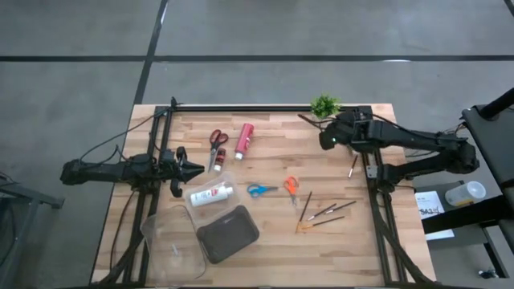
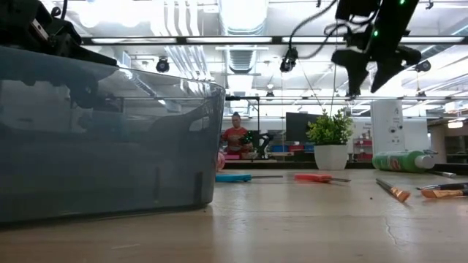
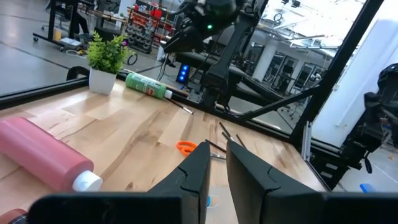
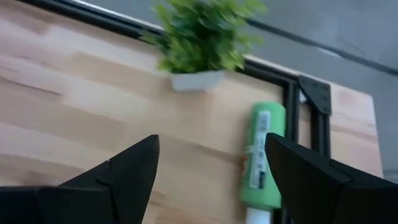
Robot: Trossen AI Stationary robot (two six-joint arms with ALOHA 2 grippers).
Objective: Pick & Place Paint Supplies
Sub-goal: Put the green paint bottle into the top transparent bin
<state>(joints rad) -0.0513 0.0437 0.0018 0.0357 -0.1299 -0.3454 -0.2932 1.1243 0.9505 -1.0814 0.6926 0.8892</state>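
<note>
Right arm poised above the green paint tube, nothing picked up yet.

The right end effector [image 4: 211, 180] hangs with fingers spread wide over the worktop's [image 1: 265, 249] far right corner, where the green paint tube [image 4: 262, 155] lies just beside the potted plant [image 4: 202, 37]. The left end effector [image 3: 214, 168] waits raised at the left edge, fingers nearly together and empty. Red tube [image 1: 244, 140], white tube [image 1: 212, 194], scissors [image 1: 291, 188] and brushes [image 1: 325, 213] lie untouched mid-worktop. Next, I judge, it must descend, straddle the green tube and close.
</note>
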